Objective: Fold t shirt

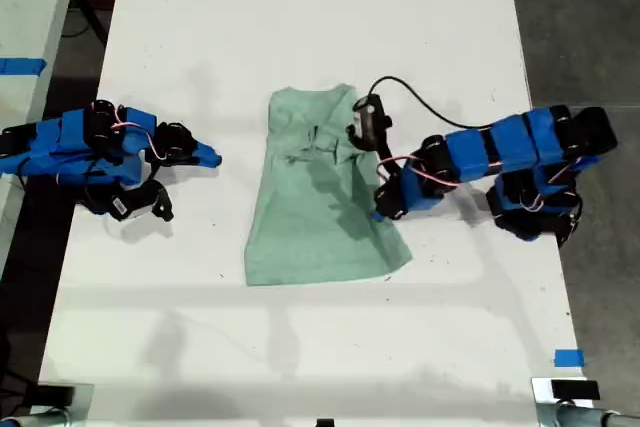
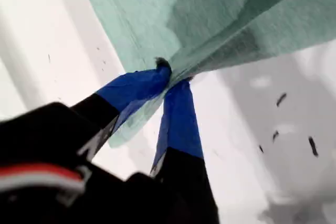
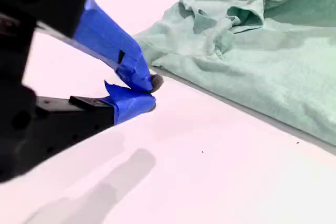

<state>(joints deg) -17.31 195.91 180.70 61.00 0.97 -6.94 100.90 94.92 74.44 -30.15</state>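
One t shirt (image 1: 315, 192), pale mint green, lies near the middle of the white table (image 1: 300, 27), its wrinkled collar end toward the far side in the exterior view and its wider hem toward the near side. Along the edge on the exterior view's right, the cloth is lifted slightly and pulled into a ridge where my first gripper (image 2: 169, 77) pinches it; the first wrist view shows both blue-taped fingers (image 2: 181, 124) closed on a fold of the fabric, which fans out above them. My second gripper (image 3: 148, 92) sits on the exterior view's left, near the shirt but apart from it, its blue tips pressed nearly together with nothing between them and pointing toward the collar end. A black cable (image 1: 430, 107) loops over the table beside the first arm.
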